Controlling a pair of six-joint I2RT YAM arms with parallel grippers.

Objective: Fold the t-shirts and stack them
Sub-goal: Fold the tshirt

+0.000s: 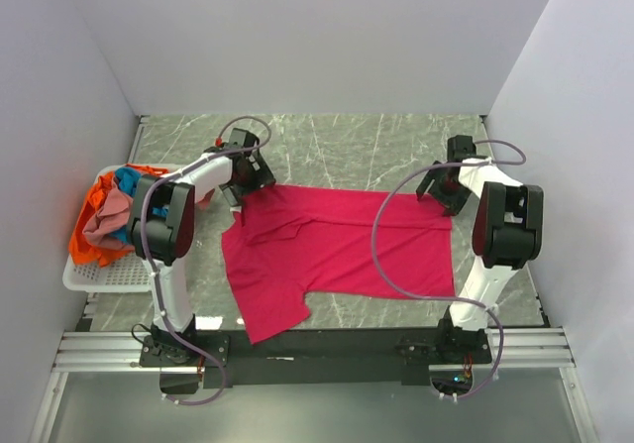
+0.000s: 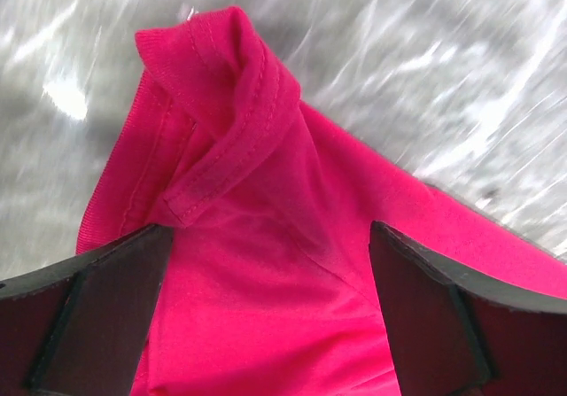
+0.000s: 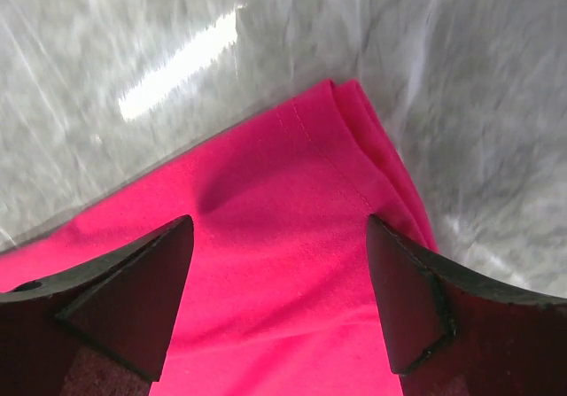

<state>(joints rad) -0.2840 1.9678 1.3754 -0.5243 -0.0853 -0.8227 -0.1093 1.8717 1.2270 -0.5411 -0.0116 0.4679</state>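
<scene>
The left jaws stand wide apart, gripping nothing. In the left wrist view the magenta t-shirt (image 2: 266, 272) fills the gap between them and runs under both. Whether their tips touch the cloth cannot be told. Just beyond them, toward 11 o'clock, a stitched hem band (image 2: 232, 135) curls over itself into a raised, bunched point. Past that point, from 9 round to 3 o'clock, lies the grey marbled counter (image 2: 461, 68).

The right jaws are also spread wide and hold nothing. In the right wrist view the shirt (image 3: 275, 281) lies flat between and beneath them. Its corner (image 3: 341, 99) ends toward 1 o'clock, with a line of stitching close to the edge and a doubled fold down the 3 o'clock side. Bare counter (image 3: 115, 42) surrounds that corner from 9 through 12 to 3 o'clock.

From above, the magenta t-shirt (image 1: 337, 245) is spread across the middle of the counter (image 1: 396, 146), mostly flat. The left jaws are at its 10 o'clock corner and the right jaws at its 2 o'clock corner. A sleeve (image 1: 269, 316) reaches toward 7 o'clock, near the counter's front edge.

At 9 o'clock from the shirt, apart from it, sits a white slatted basket (image 1: 94, 276). It holds a heap of other t-shirts: orange (image 1: 87, 240), dusty pink (image 1: 107, 215) and teal-blue (image 1: 127, 177).
</scene>
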